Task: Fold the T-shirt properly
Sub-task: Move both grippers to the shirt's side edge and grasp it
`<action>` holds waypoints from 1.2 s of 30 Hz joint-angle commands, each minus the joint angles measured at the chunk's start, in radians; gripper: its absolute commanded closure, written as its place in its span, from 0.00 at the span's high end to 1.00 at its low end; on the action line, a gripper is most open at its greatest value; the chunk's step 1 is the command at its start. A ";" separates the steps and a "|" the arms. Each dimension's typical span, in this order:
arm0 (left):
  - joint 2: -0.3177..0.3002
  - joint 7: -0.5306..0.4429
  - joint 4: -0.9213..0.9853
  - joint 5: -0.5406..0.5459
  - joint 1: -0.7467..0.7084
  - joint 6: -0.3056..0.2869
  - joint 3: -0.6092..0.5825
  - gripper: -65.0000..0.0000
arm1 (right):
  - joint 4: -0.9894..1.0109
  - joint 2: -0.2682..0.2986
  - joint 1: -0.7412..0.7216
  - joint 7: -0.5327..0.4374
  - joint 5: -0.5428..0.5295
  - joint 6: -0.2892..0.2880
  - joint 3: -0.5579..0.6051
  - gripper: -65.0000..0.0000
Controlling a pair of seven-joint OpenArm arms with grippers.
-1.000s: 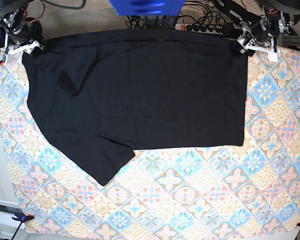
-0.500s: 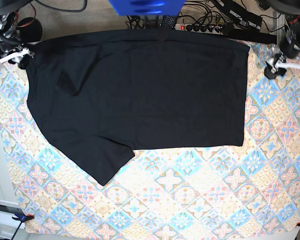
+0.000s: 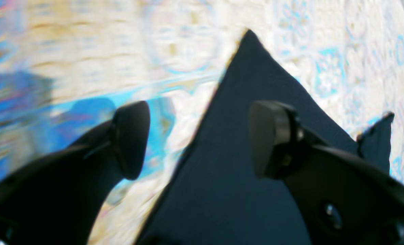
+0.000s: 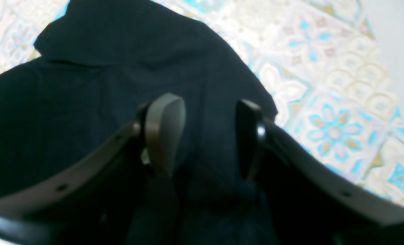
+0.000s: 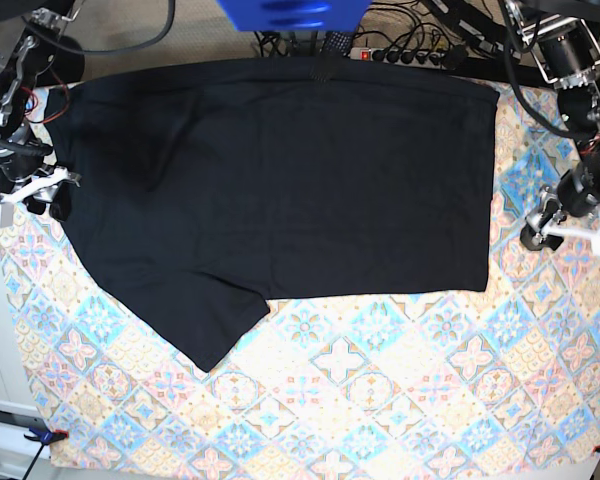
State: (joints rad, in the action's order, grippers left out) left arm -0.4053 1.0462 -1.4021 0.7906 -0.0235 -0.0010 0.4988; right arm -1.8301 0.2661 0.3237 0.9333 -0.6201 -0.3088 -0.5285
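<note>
The T-shirt (image 5: 280,190) was spread flat across the far half of the counter (image 5: 400,400), its straight hem edge toward the base view's right side and one short sleeve reaching down toward the near left. The top edge lay along the far rim of the counter, next to a power strip (image 5: 400,55) and a tangle of cables. The counter itself was covered by a cloth printed with blue, pink and cream tile shapes.

The right pincer (image 5: 42,192) was seen at the left edge of the base view, right at the shirt's left border. In the right wrist view the same pincer (image 4: 202,136) was shown with its jaws apart and only black cloth (image 4: 86,102) between and beneath them; no fold was seen pressed between the pads, though whether the tips touched the fabric could not be told.

The left pincer (image 5: 540,232) was found at the base view's right, over patterned cloth, clear of the shirt's hem side. In the blurred left wrist view the pincer (image 3: 198,136) was shown with its jaws spread wide and nothing gripped; a pointed corner of the shirt (image 3: 249,85) lay below the gap, with the sleeve tip (image 3: 379,143) visible beyond.
</note>
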 commanded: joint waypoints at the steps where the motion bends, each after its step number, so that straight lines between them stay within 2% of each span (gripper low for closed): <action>1: -0.020 -0.027 0.013 -0.004 0.040 -0.003 -0.019 0.69 | -0.016 0.017 -0.027 -0.024 -0.010 -0.002 0.014 0.43; 5: -0.019 -0.105 0.112 -0.067 0.121 -0.003 -0.111 0.69 | 0.010 0.015 -0.071 -0.024 0.007 -0.002 0.064 0.43; 8: -0.019 -0.174 0.209 -0.101 0.181 -0.003 -0.197 0.69 | 0.039 0.014 -0.097 -0.024 0.059 -0.002 0.095 0.43; 12: -0.017 -0.274 0.363 -0.104 0.251 -0.003 -0.289 0.69 | 0.040 0.014 -0.104 -0.027 0.127 -0.002 0.132 0.43; 20: 0.021 -0.478 0.633 -0.101 0.377 -0.003 -0.501 0.69 | 0.040 0.012 -0.104 -0.029 0.134 -0.002 0.133 0.43; 26: 0.081 -0.499 0.659 -0.102 0.400 -0.003 -0.547 0.66 | 0.036 0.012 -0.104 -0.029 0.134 -0.002 0.133 0.43; 29: 0.093 -0.499 0.657 -0.096 0.400 -0.003 -0.578 0.53 | 0.036 0.012 -0.104 -0.029 0.134 -0.002 0.133 0.43; 34: 0.096 -0.478 0.657 -0.095 0.397 -0.003 -0.575 0.13 | 0.040 0.012 -0.104 -0.029 0.134 -0.002 0.130 0.43; 36: 0.095 -0.461 0.656 -0.093 0.397 -0.003 -0.573 0.03 | 0.042 0.012 -0.104 -0.029 0.136 -0.002 0.130 0.43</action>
State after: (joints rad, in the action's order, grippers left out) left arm -0.3130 0.5365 -0.7425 0.6884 0.3656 0.0036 -0.0742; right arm -1.7741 0.2634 0.2302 0.9279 -0.4747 -0.3099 -0.3901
